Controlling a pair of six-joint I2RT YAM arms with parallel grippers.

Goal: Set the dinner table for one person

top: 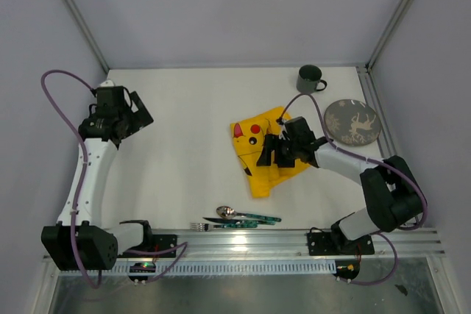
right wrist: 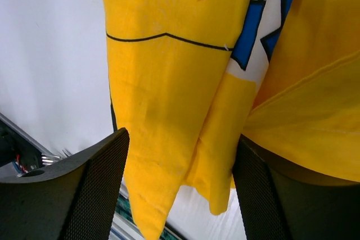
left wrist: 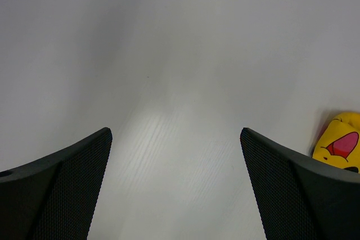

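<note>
The dinner table (top: 184,145) is a wide white top. A yellow cartoon-printed cloth (top: 265,174) lies crumpled right of its centre. My right gripper (top: 266,154) is low over the cloth's near left part. In the right wrist view its jaws (right wrist: 180,139) stand apart with folds of the cloth (right wrist: 163,82) between them, and the right pad touches the fabric. My left gripper (top: 140,119) is at the far left, open, with only bare table (left wrist: 169,54) between its fingers (left wrist: 175,133). The cloth's edge (left wrist: 340,144) shows at that view's right border.
A dark green mug (top: 310,78) stands at the back right, and a grey patterned plate (top: 352,122) lies beside it near the right edge. A spoon (top: 228,212), a fork (top: 197,226) and teal-handled cutlery (top: 257,218) lie by the front rail.
</note>
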